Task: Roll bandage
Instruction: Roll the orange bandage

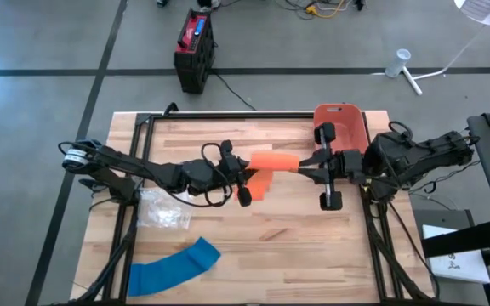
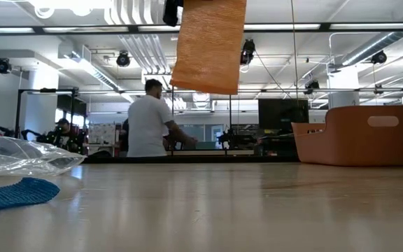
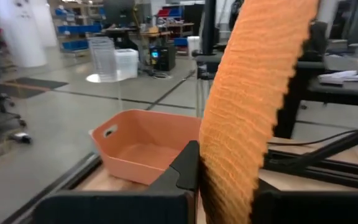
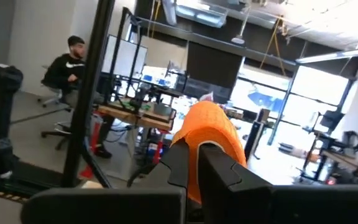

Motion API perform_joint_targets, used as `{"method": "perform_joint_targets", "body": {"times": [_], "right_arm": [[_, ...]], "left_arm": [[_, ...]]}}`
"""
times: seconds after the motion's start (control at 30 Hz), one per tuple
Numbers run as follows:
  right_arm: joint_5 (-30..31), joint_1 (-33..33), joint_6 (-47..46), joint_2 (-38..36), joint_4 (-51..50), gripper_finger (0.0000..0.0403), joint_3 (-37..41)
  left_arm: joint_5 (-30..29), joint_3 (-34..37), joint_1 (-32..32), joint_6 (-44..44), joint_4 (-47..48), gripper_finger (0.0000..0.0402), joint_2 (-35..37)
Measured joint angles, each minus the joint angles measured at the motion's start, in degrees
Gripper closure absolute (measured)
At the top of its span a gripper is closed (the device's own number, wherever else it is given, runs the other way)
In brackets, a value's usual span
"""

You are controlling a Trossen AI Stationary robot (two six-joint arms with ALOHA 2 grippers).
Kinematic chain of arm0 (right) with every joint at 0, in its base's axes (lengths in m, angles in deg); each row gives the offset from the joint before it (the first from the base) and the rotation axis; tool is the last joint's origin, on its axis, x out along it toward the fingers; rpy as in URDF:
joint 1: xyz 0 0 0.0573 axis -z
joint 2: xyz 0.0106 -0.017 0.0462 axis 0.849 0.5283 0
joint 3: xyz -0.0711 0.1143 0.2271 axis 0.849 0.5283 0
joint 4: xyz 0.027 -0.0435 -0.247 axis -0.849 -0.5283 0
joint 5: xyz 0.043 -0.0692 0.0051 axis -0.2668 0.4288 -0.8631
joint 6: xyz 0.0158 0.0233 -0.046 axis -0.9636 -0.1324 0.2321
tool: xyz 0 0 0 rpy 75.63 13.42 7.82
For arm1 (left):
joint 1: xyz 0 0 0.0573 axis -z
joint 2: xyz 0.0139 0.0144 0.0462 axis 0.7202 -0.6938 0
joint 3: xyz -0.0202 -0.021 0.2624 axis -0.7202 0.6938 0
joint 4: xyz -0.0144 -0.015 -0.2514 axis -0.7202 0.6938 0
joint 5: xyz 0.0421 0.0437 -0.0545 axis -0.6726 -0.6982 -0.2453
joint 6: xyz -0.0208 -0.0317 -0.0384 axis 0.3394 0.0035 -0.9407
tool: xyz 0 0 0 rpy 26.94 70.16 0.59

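Observation:
An orange bandage [image 1: 272, 161] is held in the air over the table's middle, between my left gripper [image 1: 247, 172] and my right gripper [image 1: 303, 167], both shut on it. Its right end is loose cloth that curves over. A loose flap [image 1: 260, 184] hangs down near the left gripper; in the low view this flap [image 2: 208, 45] ends well above the tabletop. A blue bandage [image 1: 173, 267] lies flat on the table near its front left corner, with no gripper touching it. My left gripper pinches the flat orange strip [image 3: 229, 177] between its two fingers, coming level from the table's left. The strip runs on from the fingers toward the right gripper, clear of the table. One layer or several, I cannot tell. My right gripper pinches the bandage's unrolled right end [image 4: 199, 127] between its two fingers, coming about level from the table's right. The curved cloth bulges out past the fingertips and is lifted clear of the table.
An orange bin [image 1: 340, 127] stands at the table's far right, behind the right gripper. A clear plastic bag [image 1: 164, 212] lies left of centre, under the left arm. People are at desks in the room beyond the table.

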Motion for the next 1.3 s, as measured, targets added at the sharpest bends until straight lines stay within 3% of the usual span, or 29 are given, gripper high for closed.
{"method": "perform_joint_targets", "body": {"times": [0.2,0.37,0.67,0.83,1.0,1.3], "right_arm": [[7.42,0.0,5.8,-0.02,0.04,0.0394,-0.04],[12.19,0.0,9.57,-0.65,-0.04,0.0394,-0.04],[-3.22,0.0,-15.88,-2.38,-4.09,0.0394,-0.15],[-11.56,-0.02,-23.69,-2.35,-7.59,0.0394,-0.14],[-12.66,-0.02,-25.89,-2.29,-11.21,0.0394,0.04],[-12.98,-0.04,-25.85,-2.29,-16.82,0.0394,0.07]], "left_arm": [[6.6,0.02,0.45,-2.8,-2.05,0.0401,-0.02],[7.64,0.02,1.67,-3.56,-3.43,0.0401,-0.02],[2.12,0.02,-0.55,0.64,-7.14,0.0401,0.56],[-6.34,-1.61,-4.01,6.89,-7.33,0.0401,2.68],[-10.07,-3.81,-8.19,11.1,-6.59,0.0401,5.21],[-8.92,-5.46,-13.35,12.78,-4.91,0.0402,12.55]]}}
